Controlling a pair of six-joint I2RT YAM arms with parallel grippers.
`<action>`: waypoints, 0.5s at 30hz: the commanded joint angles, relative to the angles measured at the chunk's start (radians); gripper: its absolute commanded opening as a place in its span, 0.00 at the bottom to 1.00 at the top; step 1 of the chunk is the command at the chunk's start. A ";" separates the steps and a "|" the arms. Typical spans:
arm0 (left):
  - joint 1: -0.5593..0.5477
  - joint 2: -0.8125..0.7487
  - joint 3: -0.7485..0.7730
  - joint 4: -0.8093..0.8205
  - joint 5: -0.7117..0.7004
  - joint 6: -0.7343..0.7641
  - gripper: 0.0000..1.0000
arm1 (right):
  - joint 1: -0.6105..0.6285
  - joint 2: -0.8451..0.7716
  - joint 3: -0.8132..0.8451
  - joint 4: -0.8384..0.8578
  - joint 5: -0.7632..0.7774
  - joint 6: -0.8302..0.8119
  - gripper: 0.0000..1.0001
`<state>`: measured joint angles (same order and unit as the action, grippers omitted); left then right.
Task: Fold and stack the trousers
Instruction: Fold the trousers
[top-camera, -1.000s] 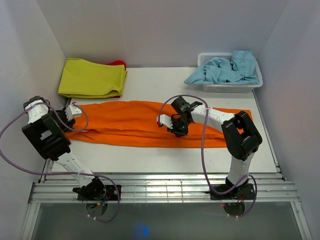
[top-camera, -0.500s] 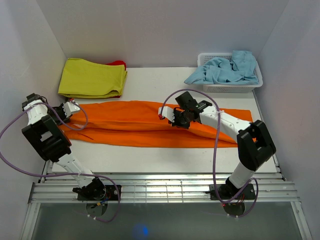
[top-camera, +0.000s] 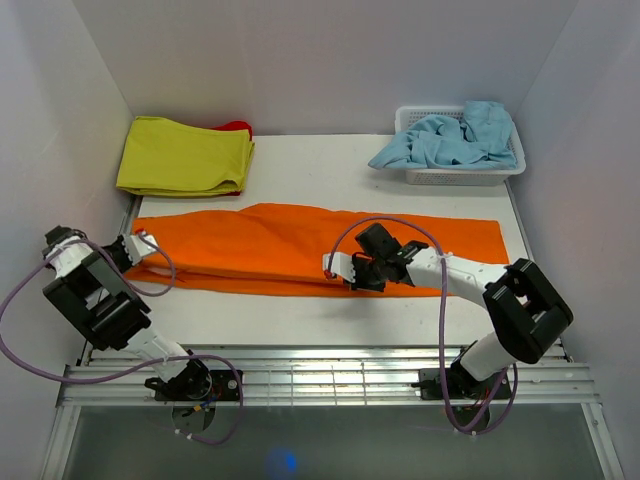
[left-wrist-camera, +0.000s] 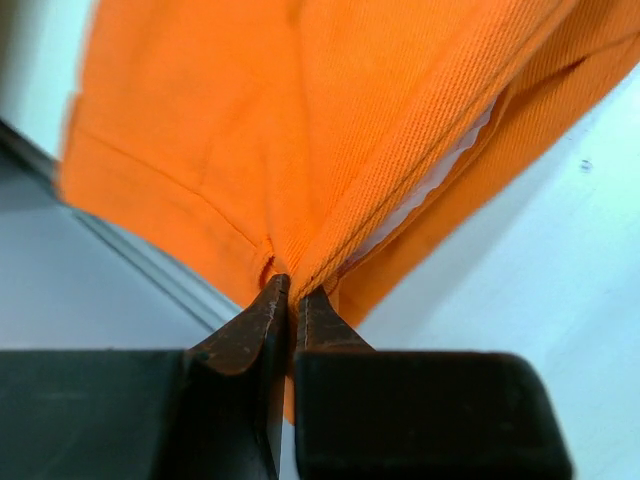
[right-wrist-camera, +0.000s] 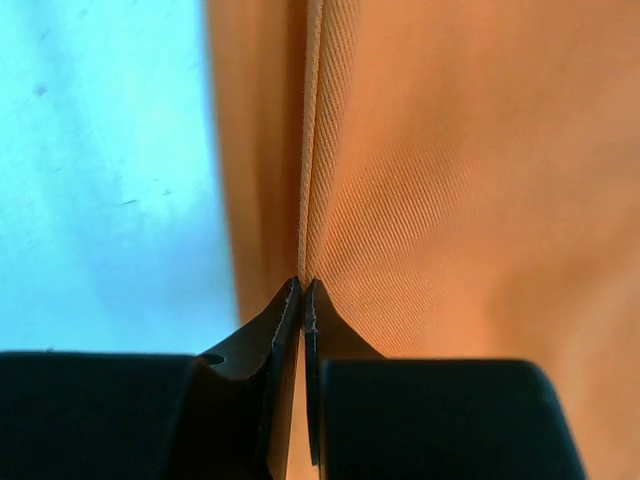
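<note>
- Pinching a doubled edge of orange cloth, the left gripper (left-wrist-camera: 293, 290) is seen clenched on the trousers (top-camera: 260, 240) at their 9 o'clock end; a pale lining shows between the layers just above the tips.
- The right gripper (right-wrist-camera: 303, 290) is likewise clamped, its tips nipped on a thin folded edge of the same cloth, on the near hem about midway along.
- The trousers are laid lengthwise across the table (top-camera: 300, 320), from 9 o'clock to 3 o'clock in the top view, flat and narrow (apparently leg upon leg), and not yet stacked.
- The fabric is judged light, soft and limp, with a fine rib that should hold between pads. It will sag and drag between two holds, so edges and corners are best taken, with both layers together.
- At 1 o'clock a white basket (top-camera: 460, 177) is stood, with a crumpled light blue garment (top-camera: 450, 140) in it, spilling over the left rim.
- At 11 o'clock a folded yellow-green cloth (top-camera: 180, 155) is laid; something red (top-camera: 236, 127) shows behind it, and what it is cannot be told.
</note>
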<state>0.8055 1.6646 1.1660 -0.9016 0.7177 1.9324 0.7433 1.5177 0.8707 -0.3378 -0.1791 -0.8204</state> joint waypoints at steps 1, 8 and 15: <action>0.021 -0.035 -0.145 0.144 -0.060 0.157 0.00 | 0.031 -0.019 -0.082 0.017 0.052 -0.011 0.08; 0.018 -0.002 -0.264 0.279 -0.191 0.059 0.32 | 0.045 0.085 -0.050 0.027 0.075 0.015 0.08; 0.133 0.017 0.054 -0.092 0.007 0.065 0.97 | 0.057 0.107 0.013 -0.041 0.043 0.036 0.14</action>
<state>0.8829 1.6852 1.0569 -0.8219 0.6502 1.9865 0.7929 1.5837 0.8528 -0.3161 -0.1360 -0.7998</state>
